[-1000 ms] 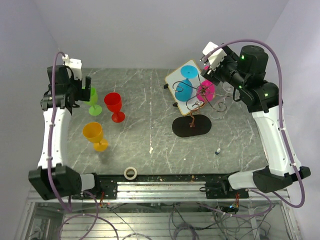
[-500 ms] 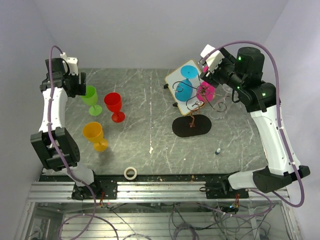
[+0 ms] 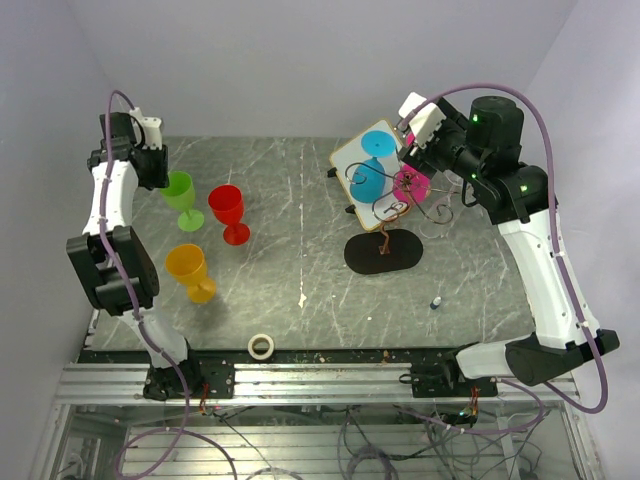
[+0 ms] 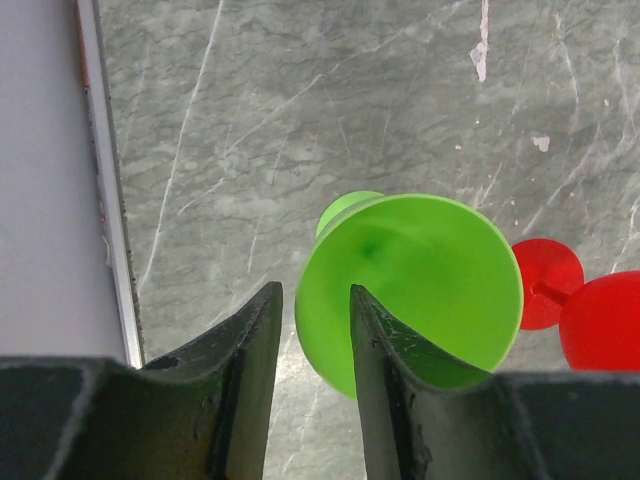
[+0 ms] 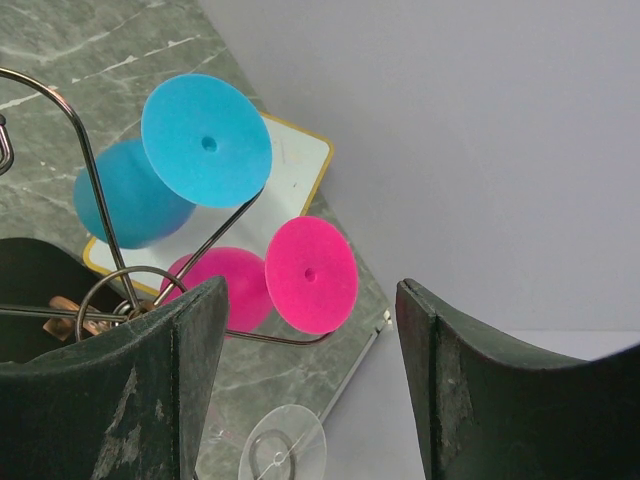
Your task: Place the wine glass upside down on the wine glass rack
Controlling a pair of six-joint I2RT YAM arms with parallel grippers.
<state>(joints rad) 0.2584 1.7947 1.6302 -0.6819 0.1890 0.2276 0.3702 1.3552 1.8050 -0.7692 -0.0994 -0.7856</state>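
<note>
Since the grey marbled table (image 3: 300,200) carries everything, start there. The thin dark wire wine glass rack (image 3: 370,255) stands right of centre on its black oval base, leaning over a white rectangular board with a wooden rim (image 3: 348,156). A blue plastic wine glass (image 3: 372,170) and a pink plastic wine glass (image 3: 411,184) hang on it foot-up. A green plastic wine glass (image 4: 410,280) stands upright at far left, with a red one (image 3: 227,205) and an orange one (image 3: 187,265) near it.

The right claw (image 5: 310,290) is spread wide and empty, beside the pink foot. The left claw (image 4: 312,295) sits over the green rim, jaws slightly apart, probably gripping nothing.

Judgement: green glass is next. Take it by the rim, flip it, slide the stem into a free scroll.
</note>
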